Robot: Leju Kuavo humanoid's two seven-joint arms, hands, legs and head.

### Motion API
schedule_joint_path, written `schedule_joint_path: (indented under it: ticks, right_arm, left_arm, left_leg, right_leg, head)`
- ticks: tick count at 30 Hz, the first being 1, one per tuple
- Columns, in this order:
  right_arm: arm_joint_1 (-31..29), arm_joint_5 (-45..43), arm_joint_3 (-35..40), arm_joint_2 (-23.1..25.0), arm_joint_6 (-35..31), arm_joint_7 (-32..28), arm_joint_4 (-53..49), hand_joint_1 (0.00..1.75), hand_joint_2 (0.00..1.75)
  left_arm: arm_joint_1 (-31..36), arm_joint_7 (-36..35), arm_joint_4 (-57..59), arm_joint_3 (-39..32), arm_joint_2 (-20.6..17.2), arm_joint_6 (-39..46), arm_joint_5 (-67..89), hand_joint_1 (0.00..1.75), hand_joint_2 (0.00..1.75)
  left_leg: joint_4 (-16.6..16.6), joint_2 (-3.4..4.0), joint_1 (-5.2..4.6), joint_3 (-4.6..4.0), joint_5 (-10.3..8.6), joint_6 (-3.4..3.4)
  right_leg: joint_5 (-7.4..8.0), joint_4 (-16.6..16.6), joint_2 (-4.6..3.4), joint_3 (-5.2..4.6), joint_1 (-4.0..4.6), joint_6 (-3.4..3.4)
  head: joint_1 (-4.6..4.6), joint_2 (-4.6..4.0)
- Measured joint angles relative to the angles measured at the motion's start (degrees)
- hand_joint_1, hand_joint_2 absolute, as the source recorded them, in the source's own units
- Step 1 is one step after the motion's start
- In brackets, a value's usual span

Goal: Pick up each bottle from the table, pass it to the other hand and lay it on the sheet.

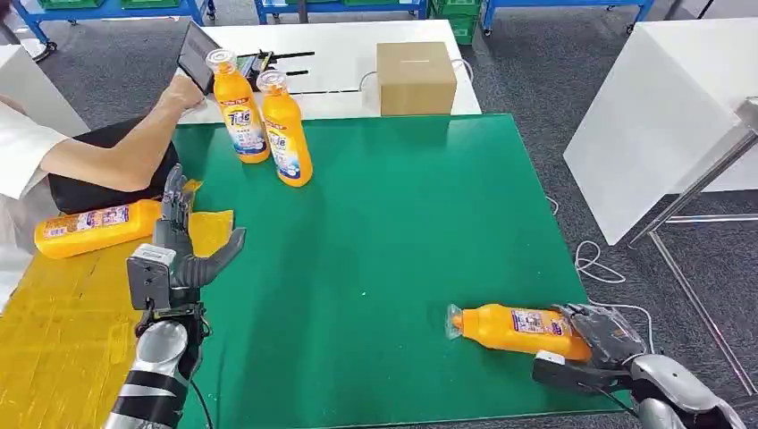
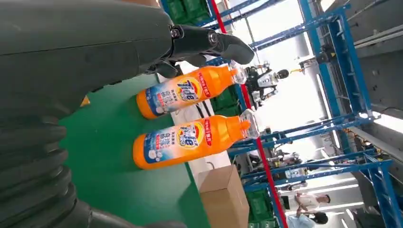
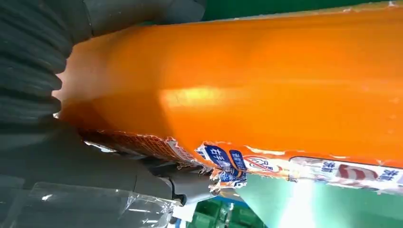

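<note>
An orange bottle (image 1: 511, 328) lies on its side near the front right of the green mat (image 1: 402, 223), cap pointing left. My right hand (image 1: 599, 343) grips its base end; up close the orange bottle (image 3: 266, 80) rests against that hand's palm, fingers (image 3: 157, 178) wrapped around it. My left hand (image 1: 181, 250) is raised with fingers spread and holds nothing, at the border of the yellow sheet (image 1: 63, 340). A second orange bottle (image 1: 94, 229) lies on that sheet. Two upright bottles (image 1: 240, 107) (image 1: 286, 130) stand at the mat's far left, also seen as bottles (image 2: 187, 90) (image 2: 190, 140) from the left wrist.
A person's arm (image 1: 116, 152) reaches over the far left corner, holding a dark tablet (image 1: 197, 54). A cardboard box (image 1: 416, 78) sits on the white table behind the mat. Another white table (image 1: 661, 107) stands to the right, with cables (image 1: 594, 264) on the floor.
</note>
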State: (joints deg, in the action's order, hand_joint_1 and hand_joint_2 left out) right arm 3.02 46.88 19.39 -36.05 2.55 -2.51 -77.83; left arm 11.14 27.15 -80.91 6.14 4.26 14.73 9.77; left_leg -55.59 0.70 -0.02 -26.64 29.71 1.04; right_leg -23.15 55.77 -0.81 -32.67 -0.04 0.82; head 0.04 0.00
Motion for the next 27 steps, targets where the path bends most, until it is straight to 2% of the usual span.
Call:
schedule_joint_path:
  ticks: [3,6,11,14,19,27]
  right_arm:
    - [0.36,2.70,-0.15,3.55,-6.82,-0.77,-0.18,1.75,1.75]
    - [0.49,2.31,-0.85,10.26,-11.90,-3.23,-1.09,1.75,1.75]
    - [-1.29,-7.94,-4.90,24.49,-16.57,-7.33,-2.71,1.75,1.75]
    - [-2.07,-11.25,-6.95,30.50,-18.16,-8.64,-3.63,1.75,1.75]
    - [-2.60,-17.91,-9.27,36.52,-18.33,-12.30,-3.83,1.75,1.75]
    - [-3.96,-24.87,-10.12,41.99,-17.70,-15.63,-3.37,1.75,1.75]
  left_arm:
    - [-1.88,-0.53,-1.38,-0.07,-0.02,-2.91,-1.80,0.00,1.75]
    - [-5.46,-1.57,-4.54,-0.09,-0.11,-9.36,-3.41,0.00,1.75]
    - [-11.07,-3.39,-8.55,0.04,-0.17,-17.86,-1.38,0.00,1.75]
    - [-12.36,-5.05,-9.64,1.34,-0.17,-21.73,-2.08,0.00,1.75]
    - [-13.04,-6.36,-10.49,4.11,-0.35,-27.23,-6.66,0.00,1.75]
    - [-11.93,-7.56,-10.62,8.45,-0.79,-28.31,-8.85,0.00,1.75]
  left_leg:
    - [0.02,0.16,0.10,-0.05,0.04,0.00]
    - [0.03,0.26,0.16,-0.08,0.06,-0.03]
    - [0.03,0.05,0.23,-0.27,-0.05,-0.16]
    - [0.04,0.02,0.25,-0.29,-0.07,-0.20]
    - [0.03,0.01,0.24,-0.34,-0.08,-0.20]
    - [0.03,-0.01,0.18,-0.33,-0.07,-0.18]
  right_leg:
    - [0.01,0.01,-0.15,-0.03,-0.01,0.00]
    - [0.01,0.01,-0.24,-0.18,0.06,-0.01]
    - [-0.01,0.04,-0.12,-0.35,0.22,-0.04]
    - [-0.01,0.06,-0.09,-0.34,0.23,-0.04]
    - [-0.01,0.07,-0.06,-0.34,0.16,-0.04]
    - [-0.01,0.04,-0.01,-0.36,0.11,-0.04]
  head:
    - [0.00,0.00]
    - [-0.02,0.00]
    - [-0.04,0.00]
    - [-0.04,0.00]
    - [-0.02,0.00]
    - [-0.02,0.00]
